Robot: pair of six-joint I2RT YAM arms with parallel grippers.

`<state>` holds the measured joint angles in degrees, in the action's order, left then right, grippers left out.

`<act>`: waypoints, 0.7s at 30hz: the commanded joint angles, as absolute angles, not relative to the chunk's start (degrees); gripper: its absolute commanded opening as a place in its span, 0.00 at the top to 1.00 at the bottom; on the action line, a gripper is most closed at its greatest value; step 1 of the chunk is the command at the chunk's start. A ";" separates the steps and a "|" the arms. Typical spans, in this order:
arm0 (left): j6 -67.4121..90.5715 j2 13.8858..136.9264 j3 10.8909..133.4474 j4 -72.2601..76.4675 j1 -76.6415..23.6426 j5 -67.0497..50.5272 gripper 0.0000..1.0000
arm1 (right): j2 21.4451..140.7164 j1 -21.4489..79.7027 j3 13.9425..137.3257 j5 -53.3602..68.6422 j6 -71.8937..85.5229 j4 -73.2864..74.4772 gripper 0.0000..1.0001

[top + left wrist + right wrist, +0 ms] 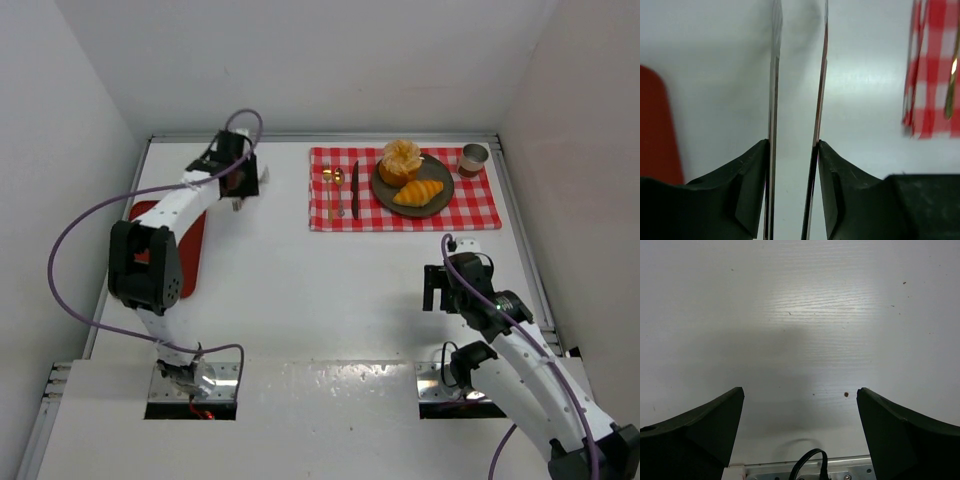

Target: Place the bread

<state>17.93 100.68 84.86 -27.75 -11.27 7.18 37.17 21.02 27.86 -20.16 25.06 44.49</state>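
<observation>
- The bun [402, 160] and the croissant [418, 193] both lie on a dark grey plate [446, 173] at the far right of the table [300, 290]. The bun is at the plate's far edge and the croissant is just in front of it, touching or nearly touching.
- The plate sits on a red-and-white checked cloth [480, 207]. A dark knife [354, 190] and gold cutlery [335, 192] lie on the cloth left of the plate. A small cup [473, 158] stands at the cloth's far right corner.
- The left pincer [240, 200] hovers over bare table between a red tray [190, 250] and the cloth, well apart from the bread. In the wrist view its fingers [773, 100] stand narrow, with a thin slit of table showing between them and a pair of metal tongs held.
- That view also shows the tray at the left edge and the cloth at the right.
- The right pincer [432, 290] hangs near its own base, in front of the cloth. Its fingers [715, 425] are spread wide over bare table, empty.
</observation>
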 commanded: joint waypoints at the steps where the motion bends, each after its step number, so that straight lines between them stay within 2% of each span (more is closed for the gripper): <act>1: 19.69 100.90 80.08 -24.09 -13.62 3.78 0.53 | 36.04 21.00 27.51 -19.07 27.51 44.21 0.06; 6: 20.38 102.12 75.51 -21.18 -13.62 6.06 0.51 | 32.09 20.83 25.84 -19.51 29.17 46.31 0.06; 13: 22.94 108.26 69.97 -21.18 -13.10 4.05 0.43 | 29.71 20.83 24.70 -20.48 30.85 47.02 0.06; 21: 22.33 112.94 73.91 -25.75 -13.62 3.52 0.33 | 29.36 20.92 24.17 -19.43 31.38 47.37 0.06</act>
<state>21.74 111.35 72.99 -23.00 -13.52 5.10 29.95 21.02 24.25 -19.44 30.33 47.48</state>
